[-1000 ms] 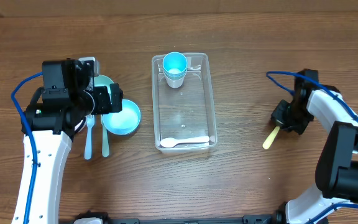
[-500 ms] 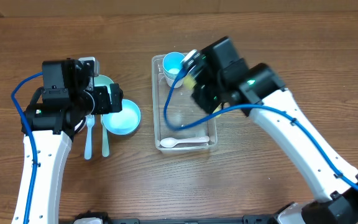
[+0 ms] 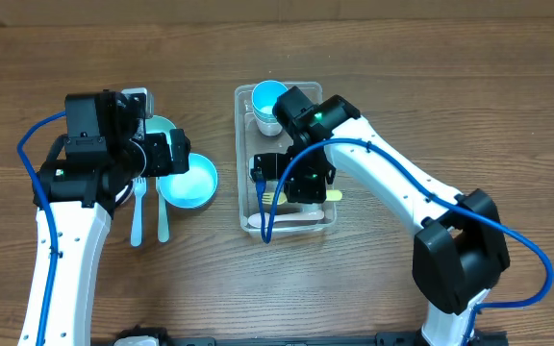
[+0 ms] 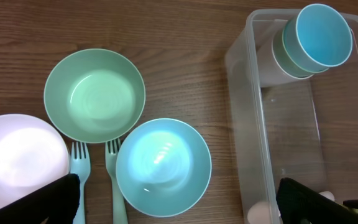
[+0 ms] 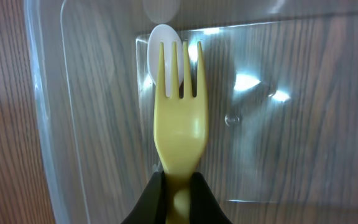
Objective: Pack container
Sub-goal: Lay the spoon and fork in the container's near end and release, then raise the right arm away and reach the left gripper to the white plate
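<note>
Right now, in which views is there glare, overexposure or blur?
Right wrist: bright glare patches on the clear container, yet the yellow fork is sharp. Left wrist: the pale bowl at lower left is washed out by light; the blue bowl shows a soft highlight. Overhead: even light, no blur.

White arms (image 3: 61,252) w/ blk joints (image 3: 89,120), blue cables (image 3: 22,145)

Brown wood-grain table (image 3: 431,58)
</note>
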You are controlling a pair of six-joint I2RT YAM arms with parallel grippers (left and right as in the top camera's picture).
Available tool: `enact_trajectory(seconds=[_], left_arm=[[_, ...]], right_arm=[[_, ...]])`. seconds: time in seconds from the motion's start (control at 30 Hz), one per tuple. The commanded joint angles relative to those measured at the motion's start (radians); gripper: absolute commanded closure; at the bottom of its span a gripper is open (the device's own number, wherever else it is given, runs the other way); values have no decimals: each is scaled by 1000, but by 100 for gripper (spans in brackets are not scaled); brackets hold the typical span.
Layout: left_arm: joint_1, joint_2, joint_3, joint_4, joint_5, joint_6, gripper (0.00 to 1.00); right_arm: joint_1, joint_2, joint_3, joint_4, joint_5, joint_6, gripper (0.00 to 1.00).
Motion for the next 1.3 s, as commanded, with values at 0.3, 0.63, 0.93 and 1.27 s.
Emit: enact_trajectory(seconds=[0.3,0.63,0.93,1.27], left_arm=[[5,5,20,1,9,-17,0],[5,5,20,1,9,-17,0],[5,5,20,2,8,-17,0],[5,5,20,1,8,-17,0]], right_arm=[[125,8,8,13,29,-42,96],[127,8,7,109,-68,77,86],[124,8,7,114,18,154,71],[66,-159,158,117,253,626,70]])
